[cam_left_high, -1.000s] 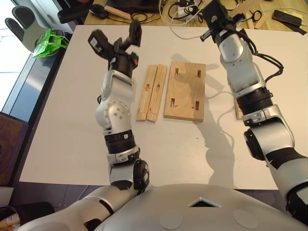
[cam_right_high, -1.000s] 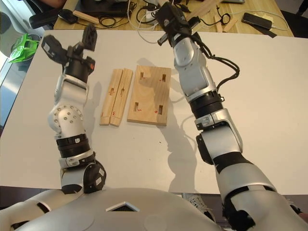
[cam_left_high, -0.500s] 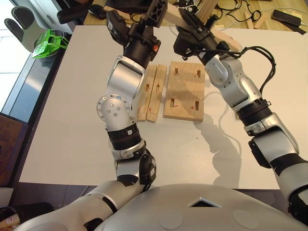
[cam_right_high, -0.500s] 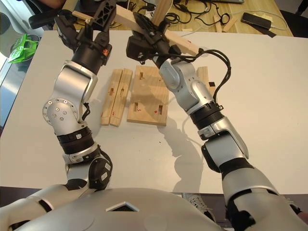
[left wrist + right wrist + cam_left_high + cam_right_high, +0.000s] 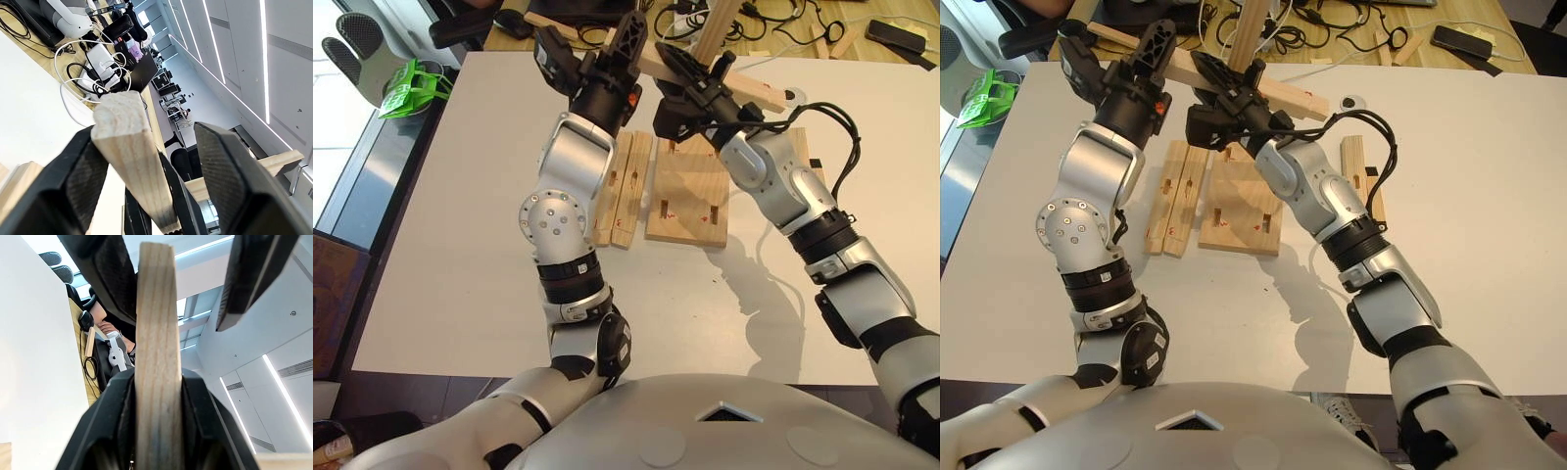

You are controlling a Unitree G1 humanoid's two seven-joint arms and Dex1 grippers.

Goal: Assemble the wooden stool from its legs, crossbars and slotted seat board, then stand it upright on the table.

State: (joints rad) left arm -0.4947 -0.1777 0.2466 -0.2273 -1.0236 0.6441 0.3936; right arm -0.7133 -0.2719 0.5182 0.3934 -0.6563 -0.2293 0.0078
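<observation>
Assembly looks barely begun: the right gripper (image 5: 698, 67) has its fingers clamped on crossed pale wooden bars (image 5: 754, 93) raised above the white tabletop (image 5: 460, 245), the left gripper (image 5: 592, 49) has its fingers open around one bar's end, and the rectangular slotted wooden seat board (image 5: 690, 201) and two slotted pale wooden pieces (image 5: 631, 186) lie flat, unjoined.

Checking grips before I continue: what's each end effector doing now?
Left end effector: open, straddling a wooden bar.
Right end effector: closed on that wooden bar.

We look in on an open-plan robotics lab: a white worktable (image 5: 460, 245), cables (image 5: 83, 73) tangled on the wooden bench (image 5: 509, 41) behind (office chairs (image 5: 347, 44) alongside), and distant workstations (image 5: 168, 95) under ceiling strip lights (image 5: 267, 58).
</observation>
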